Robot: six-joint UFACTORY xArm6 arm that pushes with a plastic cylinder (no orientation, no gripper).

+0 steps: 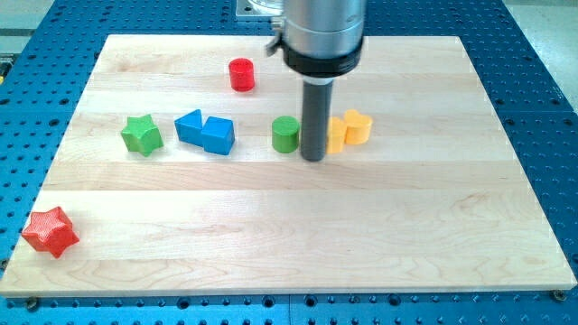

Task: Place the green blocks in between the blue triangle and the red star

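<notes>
Rod tip [313,159] sits btwn green cylinder [285,134] at 9 o'clock & yellow blocks [348,130] at 3. No fingers on rig, so none to report. Green star [142,134] far off at 9.

A green star block [142,134] and green cylinder [285,134] are lying flanking the blue triangle [190,125]; a red star [50,231] is sitting at the view's bottom-left.

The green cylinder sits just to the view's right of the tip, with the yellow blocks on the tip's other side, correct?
No. In the camera view the green cylinder sits just to the view's left of my tip; the yellow blocks are on the tip's other side, to the view's right.
</notes>
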